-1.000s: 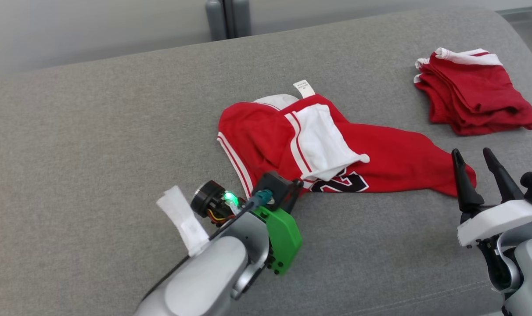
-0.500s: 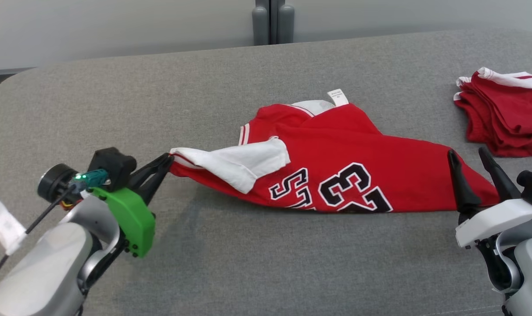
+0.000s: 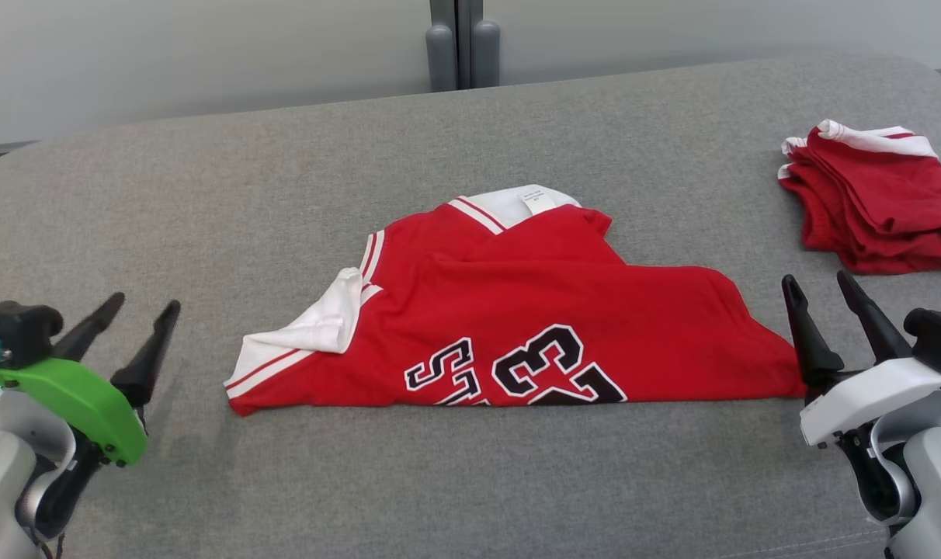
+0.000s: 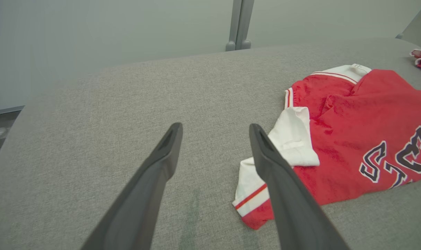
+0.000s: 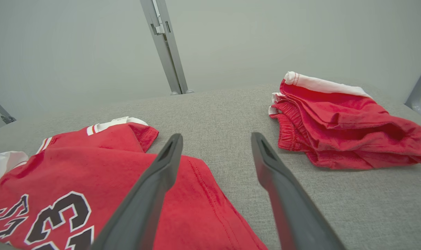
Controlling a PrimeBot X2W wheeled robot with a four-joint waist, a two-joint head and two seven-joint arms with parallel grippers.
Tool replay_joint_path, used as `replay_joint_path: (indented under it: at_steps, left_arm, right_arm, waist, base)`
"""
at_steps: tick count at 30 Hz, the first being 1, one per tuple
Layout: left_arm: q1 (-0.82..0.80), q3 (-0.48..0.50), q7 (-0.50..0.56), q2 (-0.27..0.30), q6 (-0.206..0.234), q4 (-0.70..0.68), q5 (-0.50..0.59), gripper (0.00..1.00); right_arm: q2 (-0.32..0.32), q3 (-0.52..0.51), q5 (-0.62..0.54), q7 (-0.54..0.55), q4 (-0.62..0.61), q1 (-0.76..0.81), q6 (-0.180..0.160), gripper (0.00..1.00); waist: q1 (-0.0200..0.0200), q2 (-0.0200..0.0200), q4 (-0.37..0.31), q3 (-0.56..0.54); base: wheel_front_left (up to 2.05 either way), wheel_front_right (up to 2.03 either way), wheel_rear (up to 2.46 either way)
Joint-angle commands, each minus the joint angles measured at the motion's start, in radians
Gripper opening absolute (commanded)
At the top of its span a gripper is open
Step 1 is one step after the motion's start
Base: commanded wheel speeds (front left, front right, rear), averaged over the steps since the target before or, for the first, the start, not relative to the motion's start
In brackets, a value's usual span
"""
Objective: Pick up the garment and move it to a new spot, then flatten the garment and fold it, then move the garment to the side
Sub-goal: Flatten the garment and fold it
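Hovering w/ fingers spread wide and empty, left gripper (image 3: 148,300) sits low at the left, near but clear of the white sleeve (image 3: 315,330). Right gripper (image 3: 814,276), also wide and empty, is at the opposite end, fingers right by the hem corner; can't tell if touching. Btwn them the red jersey (image 3: 564,310) lies mostly flat on the grey cushion (image 3: 206,194), number side up, collar toward the far edge. Folded red pile (image 3: 874,202) sits far right, apart.
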Motion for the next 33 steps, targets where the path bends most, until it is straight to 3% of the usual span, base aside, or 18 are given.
replay_joint_path:
  at_steps: [1, 6, 10, 16, 21, 26, 33]
  left_arm:
    - [-0.013, 0.017, -0.024, 0.013, 0.004, 0.0, -0.007, 1.0]
    - [0.023, 0.076, -0.083, 0.009, 0.04, -0.063, -0.054, 1.0]
    - [0.038, 0.066, -0.026, -0.008, 0.04, -0.13, -0.098, 1.0]
    - [-0.054, 0.005, 0.258, -0.048, 0.035, -0.113, -0.206, 1.0]
    - [-0.169, -0.058, 0.498, -0.092, 0.037, -0.052, -0.251, 1.0]
    - [-0.248, -0.107, 0.624, -0.101, 0.033, 0.01, -0.232, 1.0]
    - [-0.292, -0.2, 0.778, -0.054, 0.015, 0.045, -0.183, 1.0]
  right_arm:
    - [-0.002, 0.0, 0.002, 0.001, 0.001, 0.015, -0.001, 1.0]
    - [0.007, 0.003, 0.01, -0.009, 0.009, 0.02, -0.001, 1.0]
    - [0.013, 0.009, 0.013, -0.011, 0.013, 0.018, -0.001, 1.0]
    - [0.011, 0.028, 0.019, -0.005, 0.014, -0.019, -0.001, 1.0]
    - [0.021, 0.053, 0.028, -0.015, 0.018, -0.053, -0.001, 1.0]
    - [0.036, 0.073, 0.041, -0.028, 0.034, -0.077, -0.001, 1.0]
    - [0.045, 0.08, 0.06, -0.05, 0.069, -0.09, -0.001, 1.0]
  waist:
    - [0.0, 0.0, -0.001, -0.005]
    - [0.0, 0.0, 0.0, -0.006]
    - [0.0, 0.0, 0.002, -0.002]
    - [0.0, 0.0, -0.004, 0.006]
    - [0.0, 0.0, -0.053, 0.024]
    - [0.0, 0.0, -0.12, 0.06]
    - [0.0, 0.0, -0.192, 0.105]
  base:
    - [0.0, 0.0, 0.0]
    - [0.0, 0.0, 0.0]
    - [0.0, 0.0, 0.0]
    - [0.0, 0.0, 0.0]
    - [0.0, 0.0, 0.0]
    - [0.0, 0.0, 0.0]
    - [0.0, 0.0, 0.0]
